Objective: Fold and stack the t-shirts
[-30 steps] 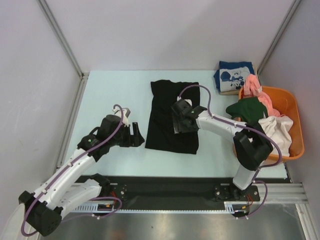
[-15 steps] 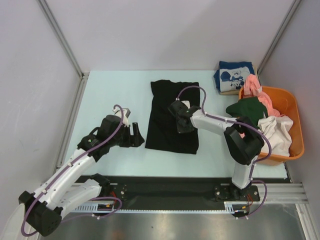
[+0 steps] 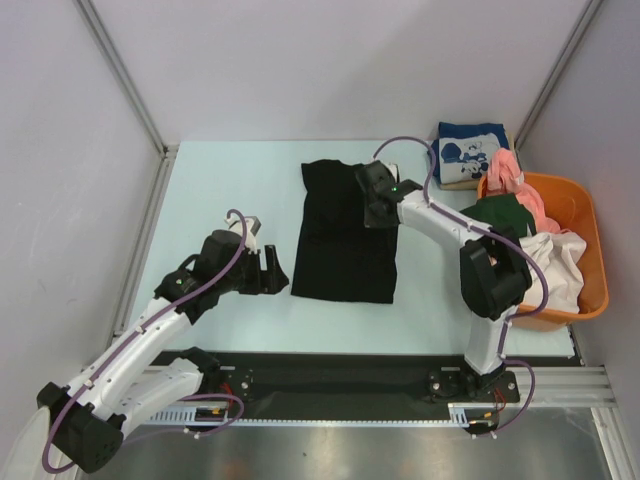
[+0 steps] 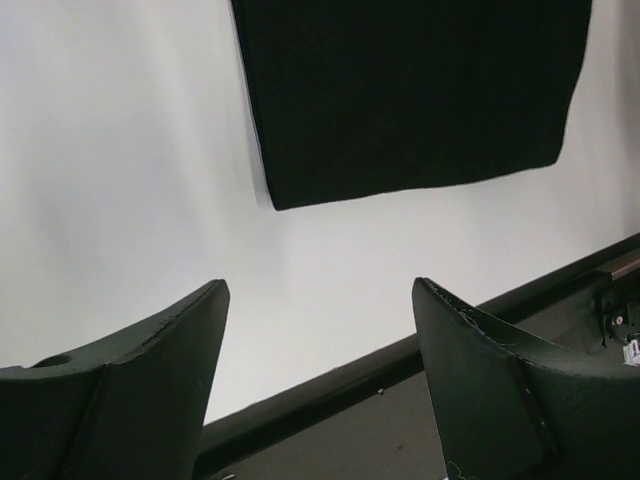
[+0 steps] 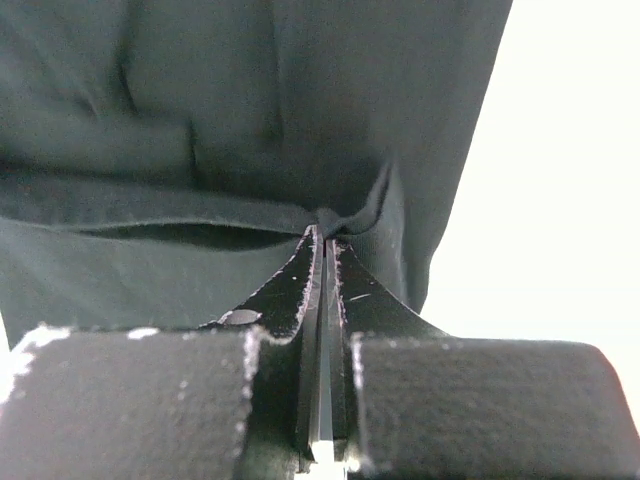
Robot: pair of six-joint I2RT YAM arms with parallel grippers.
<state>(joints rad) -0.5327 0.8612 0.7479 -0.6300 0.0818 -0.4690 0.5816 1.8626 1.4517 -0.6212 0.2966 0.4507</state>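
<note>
Black t-shirt (image 3: pixel 340 250): plain black. Navy t-shirt (image 3: pixel 462 150), 1 o'clock: white cartoon print. Basket (image 3: pixel 580 215), 3 o'clock: orange, containing pink t-shirt (image 3: pixel 508 172), dark green t-shirt (image 3: pixel 492 220) and off-white t-shirt (image 3: pixel 555 265). Table (image 3: pixel 220 190): pale mint.

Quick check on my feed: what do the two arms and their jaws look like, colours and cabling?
The left arm and right arm have white link shells with black joint housings. A purple cable loops along each. The jaws are matte black, wedge-shaped, with rough, scuffed edges. No markings are legible.
</note>
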